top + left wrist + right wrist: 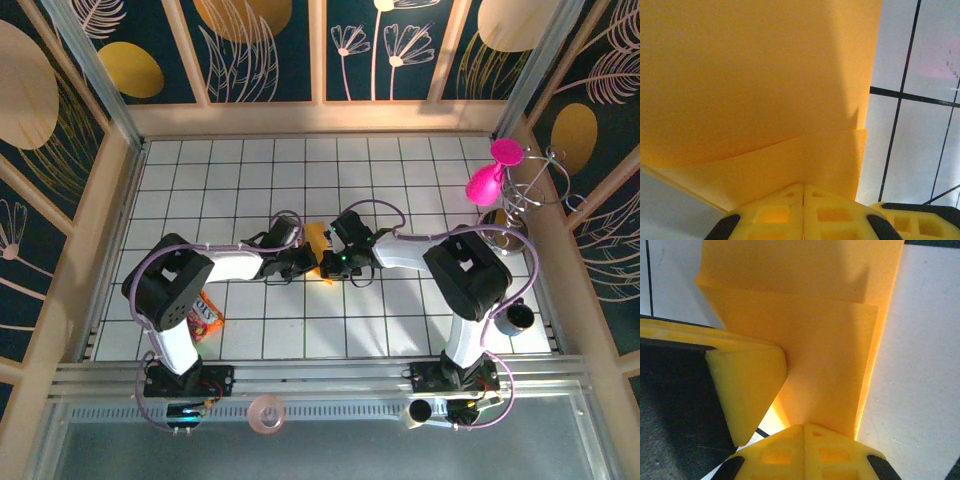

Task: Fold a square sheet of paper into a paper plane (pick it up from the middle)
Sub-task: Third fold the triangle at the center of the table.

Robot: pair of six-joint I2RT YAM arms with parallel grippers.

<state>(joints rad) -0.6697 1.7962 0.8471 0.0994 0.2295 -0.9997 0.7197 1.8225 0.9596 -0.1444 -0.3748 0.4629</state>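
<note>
At the worktop (400, 160) centre the folded sheet of paper (317, 246) is held between the 2 tools, bare tiles all round — snack packet (205, 318) and pink figure (490, 180) well apart. Left tool (803, 189) and right tool (804, 429) are each clenched on its edge; the wrist views resolve 2 overlapping layers, from above just 1 orange sliver.

Top view of the white tiled table (400, 170): the left gripper (303, 262) and right gripper (332, 258) meet at the centre from opposite sides, both touching the folded orange-yellow paper (316, 240), which shows as a narrow strip between them. A multicoloured snack packet (206, 318) lies partly under the left arm. A pink balloon-like figure (488, 182) and a dark cup (520, 318) sit near the right edge.
</note>
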